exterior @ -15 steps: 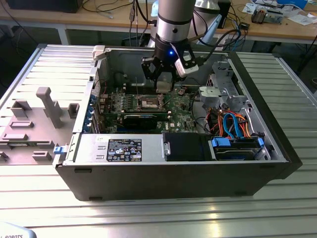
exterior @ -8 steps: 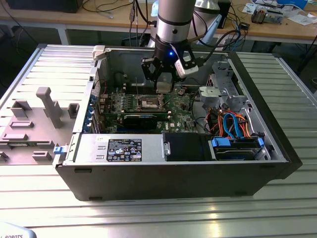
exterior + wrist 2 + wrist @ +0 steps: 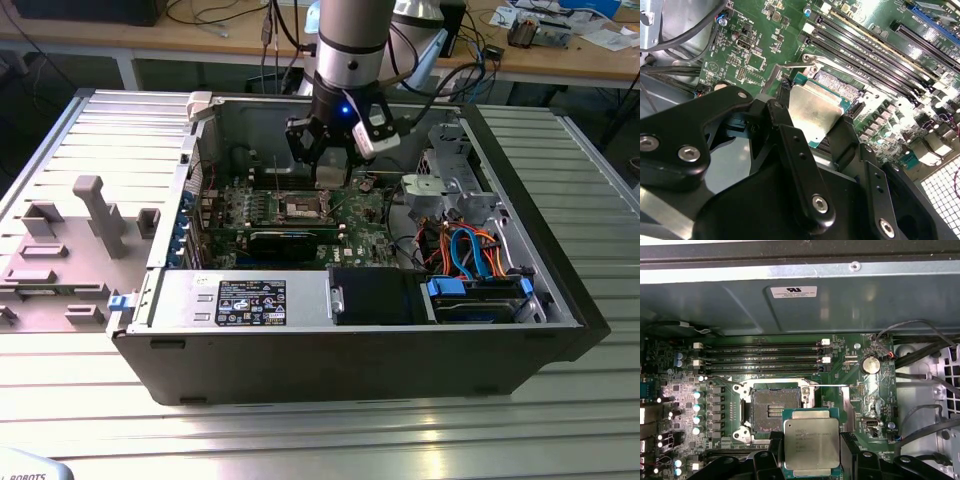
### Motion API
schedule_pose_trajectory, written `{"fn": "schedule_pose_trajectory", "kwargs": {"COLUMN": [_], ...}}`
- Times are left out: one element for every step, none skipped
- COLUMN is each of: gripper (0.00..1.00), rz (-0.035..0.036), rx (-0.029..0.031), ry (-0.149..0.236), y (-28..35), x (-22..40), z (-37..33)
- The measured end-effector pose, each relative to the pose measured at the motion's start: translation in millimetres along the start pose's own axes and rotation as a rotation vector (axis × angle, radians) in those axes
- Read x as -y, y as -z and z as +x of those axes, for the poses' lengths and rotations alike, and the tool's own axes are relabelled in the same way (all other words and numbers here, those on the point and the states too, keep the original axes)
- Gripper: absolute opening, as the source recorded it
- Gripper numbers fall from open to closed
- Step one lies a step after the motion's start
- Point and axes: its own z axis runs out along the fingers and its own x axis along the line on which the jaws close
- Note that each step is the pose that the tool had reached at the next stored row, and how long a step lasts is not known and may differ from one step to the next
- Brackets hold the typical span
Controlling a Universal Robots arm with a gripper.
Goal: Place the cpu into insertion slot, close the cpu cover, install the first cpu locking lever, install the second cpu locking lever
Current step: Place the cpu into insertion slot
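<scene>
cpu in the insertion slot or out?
Out. The gripper holds the cpu between its fingers, and the dark recess of the insertion slot lies bare.

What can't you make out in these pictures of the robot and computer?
First wrist view: the cpu covers one corner of the insertion slot.
Second wrist view: the end effector hides part of the cpu's edges.
Exterior view: the insertion slot's contacts are too small.
</scene>
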Motion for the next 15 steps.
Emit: {"fn": "schedule_pose_trajectory", "kwargs": {"gripper": [0.55,0.55,0.55,0.55,0.55,0.55,0.55,0.55,0.55,0.55,0.55,0.55,0.55,0.55,0.55], "rz": [-0.0001,0.0000,0.0000,-0.0001,0.0000,0.0000,0.0000,0.0000,0.0000,0.0000,0.0000,0.0000,0.0000,0.0000,0.0000], "rx": [0.0000,0.0000,0.0000,0.0000,0.0000,0.0000,0.0000,0.0000,0.0000,0.0000,0.0000,0.0000,0.0000,0.0000,0.0000], "ry": [0.000,0.000,0.000,0.000,0.000,0.000,0.000,0.000,0.000,0.000,0.000,0.000,0.000,0.000,0.000], "y": [-0.4,-0.5,-0.7,-1.0,-1.1,-1.5,-1.7,-2.1,-2.4,-2.7,-2.9,-3.1,-3.4,-3.5,-3.8], "x": [0.0,0.1,0.1,0.1,0.2,0.2,0.3,0.3,0.4,0.4,0.4,0.5,0.5,0.6,0.6], "z": [0.0,0.0,0.0,0.0,0.0,0.0,0.0,-0.1,-0.1,-0.1,-0.1,-0.1,-0.1,-0.1,-0.1]}}
